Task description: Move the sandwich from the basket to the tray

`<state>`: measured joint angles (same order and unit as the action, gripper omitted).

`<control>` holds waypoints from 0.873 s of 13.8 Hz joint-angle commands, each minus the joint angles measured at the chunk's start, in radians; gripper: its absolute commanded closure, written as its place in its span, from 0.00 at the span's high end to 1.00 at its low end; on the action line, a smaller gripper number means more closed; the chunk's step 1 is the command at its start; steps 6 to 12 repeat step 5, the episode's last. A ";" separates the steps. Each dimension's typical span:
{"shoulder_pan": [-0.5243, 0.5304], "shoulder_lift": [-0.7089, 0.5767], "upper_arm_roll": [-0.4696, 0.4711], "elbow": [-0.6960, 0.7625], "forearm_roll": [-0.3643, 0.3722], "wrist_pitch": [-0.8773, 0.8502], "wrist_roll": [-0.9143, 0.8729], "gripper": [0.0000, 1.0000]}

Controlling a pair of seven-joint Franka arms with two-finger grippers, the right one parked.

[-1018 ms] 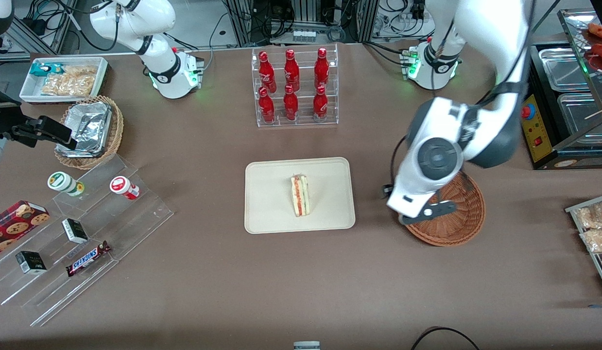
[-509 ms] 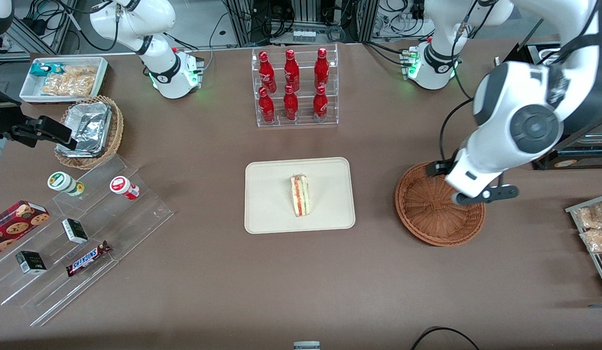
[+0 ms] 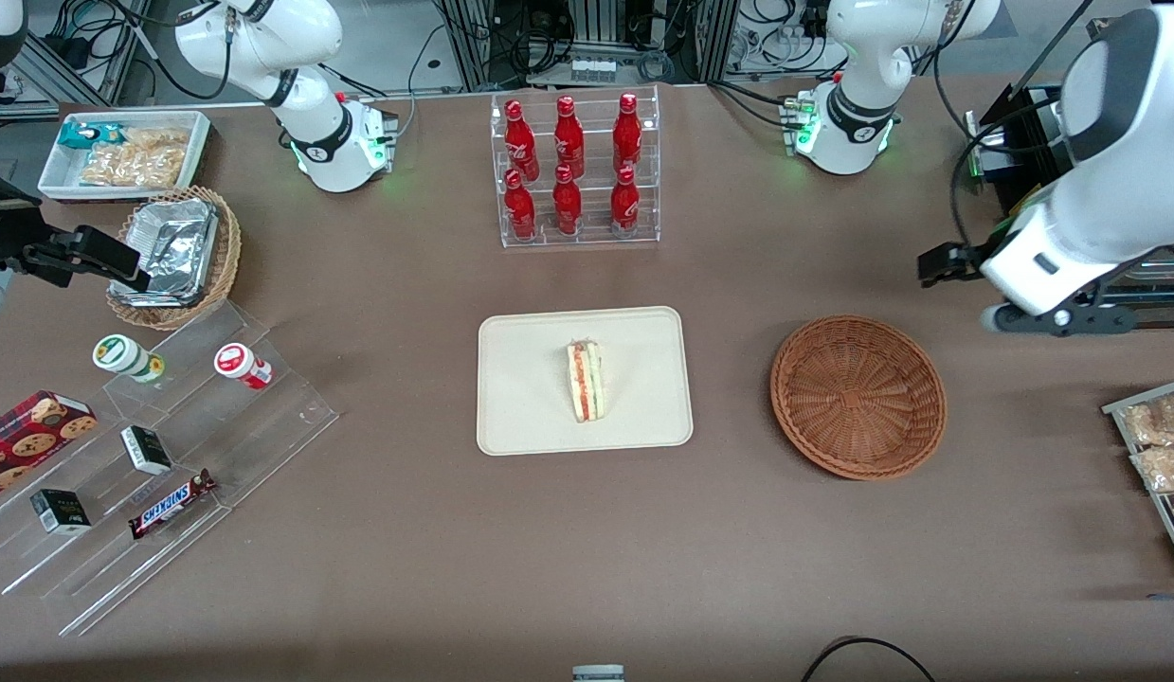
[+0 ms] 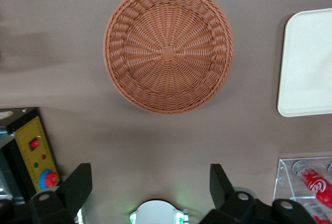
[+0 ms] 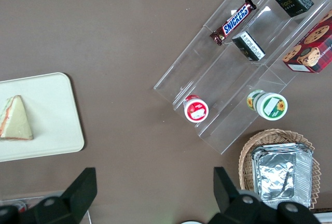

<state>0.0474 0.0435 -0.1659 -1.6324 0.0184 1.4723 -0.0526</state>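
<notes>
The left arm's gripper [image 3: 1056, 320] hangs spread wide and empty above the worktop [image 3: 587, 568] at the working arm's end. The wrist view shows both dark fingers [image 4: 78, 182] well apart with nothing between them. The sandwich [image 3: 585, 382] lies on the tray [image 3: 511, 436], roughly at its middle. Its long axis runs from nearer the camera to farther from it, and the striped filling edge faces up. Beside the tray, toward the working arm's end and clear of it, sits the basket [image 3: 858, 396], which the wrist view shows bare inside. The gripper is a little farther from the camera than the basket and farther toward the working arm's end. So the sandwich lies toward the parked arm's end from it, with the basket between them and well apart from both. Farther still stands a clear rack of red bottles [image 3: 568, 170]. Half a second ago the gripper hung over the basket's rim, and a second ago the arm covered much of the basket. It has since lifted off and swung outward, while the sandwich, tray and basket have not moved. By this layout the transfer looks complete, and only the arm's retreat seems to remain.
</notes>
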 commanded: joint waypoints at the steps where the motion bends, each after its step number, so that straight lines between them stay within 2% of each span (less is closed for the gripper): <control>1: 0.035 -0.024 -0.015 0.005 0.006 -0.003 0.033 1.00; 5: 0.037 -0.024 0.006 0.003 0.008 0.056 0.033 1.00; 12: 0.037 -0.024 0.006 0.003 0.008 0.056 0.033 1.00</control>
